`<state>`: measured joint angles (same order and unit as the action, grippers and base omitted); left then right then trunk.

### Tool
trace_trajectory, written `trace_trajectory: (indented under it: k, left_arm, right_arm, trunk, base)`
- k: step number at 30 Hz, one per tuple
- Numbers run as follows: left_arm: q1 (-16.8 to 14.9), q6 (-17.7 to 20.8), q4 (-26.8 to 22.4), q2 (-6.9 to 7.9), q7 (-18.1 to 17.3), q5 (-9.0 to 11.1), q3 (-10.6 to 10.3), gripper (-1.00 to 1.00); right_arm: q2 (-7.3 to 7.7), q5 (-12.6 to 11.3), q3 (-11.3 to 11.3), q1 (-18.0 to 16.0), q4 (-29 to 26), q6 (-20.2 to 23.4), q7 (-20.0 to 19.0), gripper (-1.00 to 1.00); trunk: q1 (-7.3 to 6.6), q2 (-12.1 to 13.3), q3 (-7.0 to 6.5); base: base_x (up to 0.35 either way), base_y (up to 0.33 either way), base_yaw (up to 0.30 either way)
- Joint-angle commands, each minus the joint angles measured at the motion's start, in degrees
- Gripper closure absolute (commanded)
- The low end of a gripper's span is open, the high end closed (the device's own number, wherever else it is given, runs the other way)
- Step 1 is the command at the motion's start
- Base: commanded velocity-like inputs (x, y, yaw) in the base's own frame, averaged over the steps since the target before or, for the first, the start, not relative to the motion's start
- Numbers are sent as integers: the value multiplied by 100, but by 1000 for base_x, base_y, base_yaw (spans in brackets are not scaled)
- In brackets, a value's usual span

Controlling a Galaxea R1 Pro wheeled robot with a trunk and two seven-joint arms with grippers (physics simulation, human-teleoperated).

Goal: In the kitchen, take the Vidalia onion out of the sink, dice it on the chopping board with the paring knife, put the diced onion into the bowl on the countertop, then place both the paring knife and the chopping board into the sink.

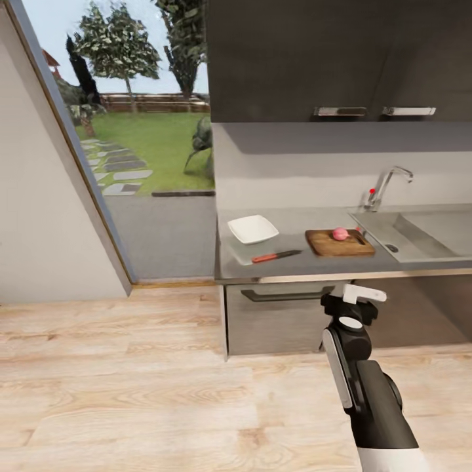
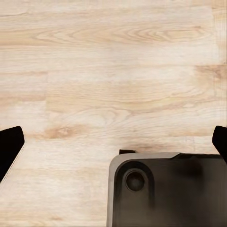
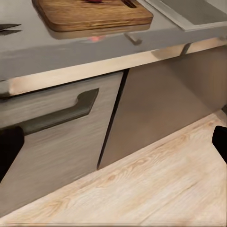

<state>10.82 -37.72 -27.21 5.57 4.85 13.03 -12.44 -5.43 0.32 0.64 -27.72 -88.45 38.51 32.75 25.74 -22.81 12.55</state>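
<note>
Pinkish Vidalia onion [image 1: 339, 233] sits on the chopping board [image 1: 339, 244]; likely round and slippery, so pinch mid-bulb. Both grippers' jaws apart.

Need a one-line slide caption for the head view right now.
Vidalia onion sits on chopping board beside sink; paring knife and bowl wait on countertop.

Pale wooden floor [image 1: 131, 393], dark wall cabinets [image 1: 328, 59], a garden tree [image 1: 118, 46], perhaps through glass.

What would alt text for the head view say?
A grey countertop holds a white bowl, a paring knife and a chopping board with the Vidalia onion on it, beside a steel sink. The robot's right arm reaches toward it.
</note>
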Motion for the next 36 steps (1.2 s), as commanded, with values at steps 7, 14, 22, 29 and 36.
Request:
trace_trajectory:
  k: [7, 14, 22, 29, 36]
  left_arm:
    - [-1, -7, -12, 7, 51, 24, -48, -100]
    - [-1, -4, -12, 6, 57, 24, -48, -100]
    - [-1, 1, -7, 5, 59, 24, -48, -100]
    - [-1, 2, -4, 5, 68, 24, -48, -100]
    - [-1, -5, -3, 5, 68, 24, -48, -100]
  right_arm:
    - [-2, 0, 7, -14, -40, 222, 37, -100]
    - [-2, -22, 1, -14, -50, 244, 38, -100]
    - [-1, -23, -2, -14, -55, 245, 38, -100]
    - [2, -24, -10, -14, -58, 245, 38, -100]
    - [-2, -24, -11, -14, -59, 246, 38, -100]
  trunk:
    - [4, -11, 10]
    - [4, -11, 10]
    - [4, -11, 10]
    - [4, -11, 10]
    - [4, -11, 10]
  base:
    - [47, 279, 0]
    - [176, 268, 0]
    - [264, 222, 0]
    - [313, 63, 0]
    - [325, 6, 0]
